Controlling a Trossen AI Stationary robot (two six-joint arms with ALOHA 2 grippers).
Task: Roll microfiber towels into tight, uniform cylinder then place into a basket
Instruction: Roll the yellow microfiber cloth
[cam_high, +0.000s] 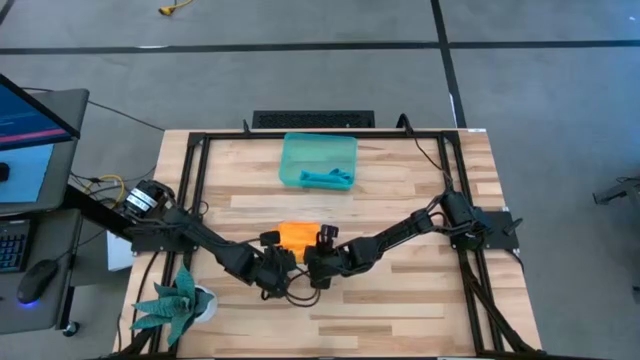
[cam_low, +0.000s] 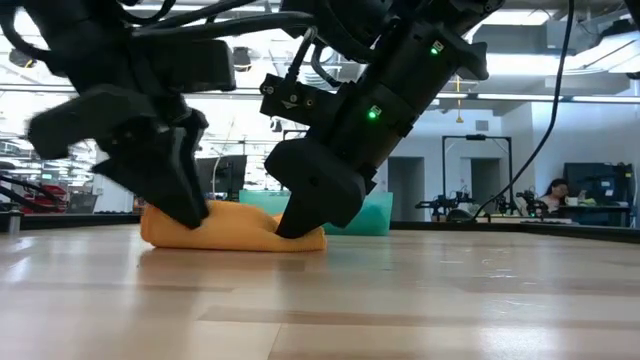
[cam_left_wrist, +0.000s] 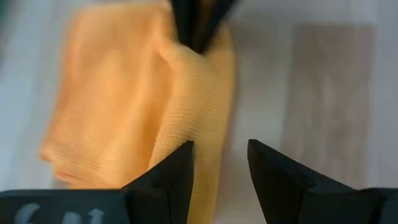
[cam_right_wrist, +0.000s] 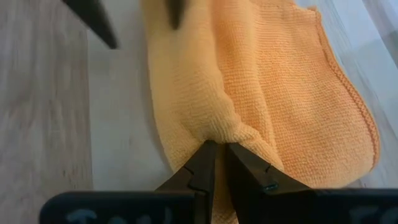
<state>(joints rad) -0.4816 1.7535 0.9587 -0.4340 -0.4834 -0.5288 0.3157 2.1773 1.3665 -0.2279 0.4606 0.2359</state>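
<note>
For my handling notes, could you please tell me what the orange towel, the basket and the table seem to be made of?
Orange towel: soft woven or knitted cloth, matte, fine ribbed texture, folds limply.
Basket: probably plastic, translucent teal, smooth walls.
Table: light wood planks, visible grain and seams, slight sheen.

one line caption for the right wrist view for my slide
Right gripper pinching a fold of the orange towel.

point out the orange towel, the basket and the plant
orange towel (cam_right_wrist: 280, 93), right wrist view, on its flat upper layer
basket (cam_high: 296, 150), high view, on its bare floor near the far wall
plant (cam_high: 165, 305), high view, on its green leaves
</note>
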